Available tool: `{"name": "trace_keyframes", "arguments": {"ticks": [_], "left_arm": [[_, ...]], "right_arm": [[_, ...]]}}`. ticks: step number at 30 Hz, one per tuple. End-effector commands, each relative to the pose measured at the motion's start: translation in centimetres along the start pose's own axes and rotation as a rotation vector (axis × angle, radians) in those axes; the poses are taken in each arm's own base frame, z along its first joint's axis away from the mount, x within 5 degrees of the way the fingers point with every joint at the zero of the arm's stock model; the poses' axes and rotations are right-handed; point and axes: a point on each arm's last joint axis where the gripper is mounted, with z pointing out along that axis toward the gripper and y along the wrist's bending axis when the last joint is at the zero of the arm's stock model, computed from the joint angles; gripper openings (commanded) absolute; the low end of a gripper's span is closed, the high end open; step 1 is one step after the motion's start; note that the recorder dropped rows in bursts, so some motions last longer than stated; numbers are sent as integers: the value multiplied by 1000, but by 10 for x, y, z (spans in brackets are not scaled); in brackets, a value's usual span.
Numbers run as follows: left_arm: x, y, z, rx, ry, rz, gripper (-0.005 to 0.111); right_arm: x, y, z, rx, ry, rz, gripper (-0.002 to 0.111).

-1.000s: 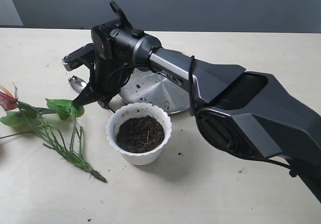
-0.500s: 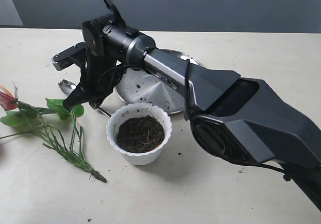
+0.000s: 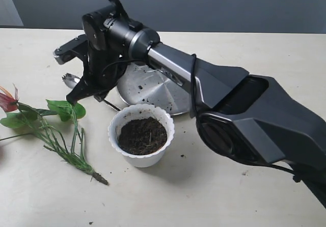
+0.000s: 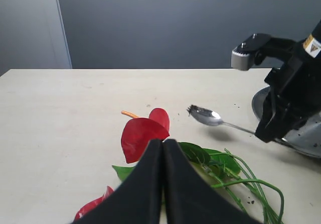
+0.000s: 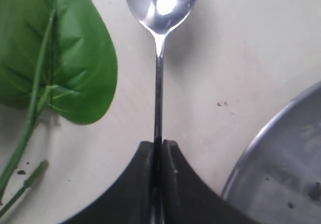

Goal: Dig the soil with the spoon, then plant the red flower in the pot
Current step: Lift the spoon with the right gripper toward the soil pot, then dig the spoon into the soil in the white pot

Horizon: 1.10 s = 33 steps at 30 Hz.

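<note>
My right gripper [image 3: 80, 93] [image 5: 158, 143] reaches across to the left of the pot and is shut on the thin handle of the silver spoon [image 3: 69, 79] [image 5: 160, 3] [image 4: 203, 115]. The spoon's bowl points away from the pot, just above the table. The white scalloped pot [image 3: 142, 160] stands upright, filled with dark soil [image 3: 142, 134]. The red flower [image 3: 30, 117] [image 4: 143, 136] lies flat at the left, and one green leaf [image 5: 55, 53] sits beside the spoon. My left gripper [image 4: 163, 141] hovers shut over the blooms with nothing seen between its fingers; the exterior view does not show it.
A round steel plate [image 3: 153, 89] [image 5: 281, 174] with dark crumbs lies behind the pot, under the right arm. A few soil crumbs [image 3: 245, 173] dot the table. The flower's stem end [image 3: 99, 178] reaches toward the table front, left of the pot.
The right gripper has carried the spoon left and slightly farther back, away from the pot's rim. The pot and the flower have stayed put.
</note>
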Motion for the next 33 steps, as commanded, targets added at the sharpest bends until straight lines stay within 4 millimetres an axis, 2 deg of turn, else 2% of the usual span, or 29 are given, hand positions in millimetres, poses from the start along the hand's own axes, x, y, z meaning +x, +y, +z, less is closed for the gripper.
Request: {"name": "trace_keyframes", "arguments": {"ticks": [1, 12, 16, 20, 22, 25, 28, 29, 30, 33], "left_arm": [[1, 0, 0, 8, -5, 4, 1], [1, 0, 0, 8, -7, 4, 1], [1, 0, 0, 8, -7, 4, 1], [1, 0, 0, 8, -7, 4, 1], [1, 0, 0, 8, -7, 4, 1], [1, 0, 0, 8, -7, 4, 1], [1, 0, 0, 8, -7, 2, 1], [1, 0, 0, 8, -7, 2, 1], [1, 0, 0, 8, -7, 2, 1], [1, 0, 0, 8, -7, 2, 1]], "right_arm": [[-11, 0, -40, 22, -80, -7, -1], [-22, 2, -106, 56, -193, -88, -1], [-23, 1, -152, 170, -253, -131, -1], [-15, 3, -172, 172, -240, -132, -1], [-4, 6, -181, 151, -204, -149, -1], [26, 18, -195, 56, -132, -168, -1], [74, 26, -203, 22, -60, -156, -1], [86, 27, -203, 31, -51, -161, -1], [107, 26, -203, 75, -33, -189, -1], [125, 17, -211, 245, -68, -330, -1]]}}
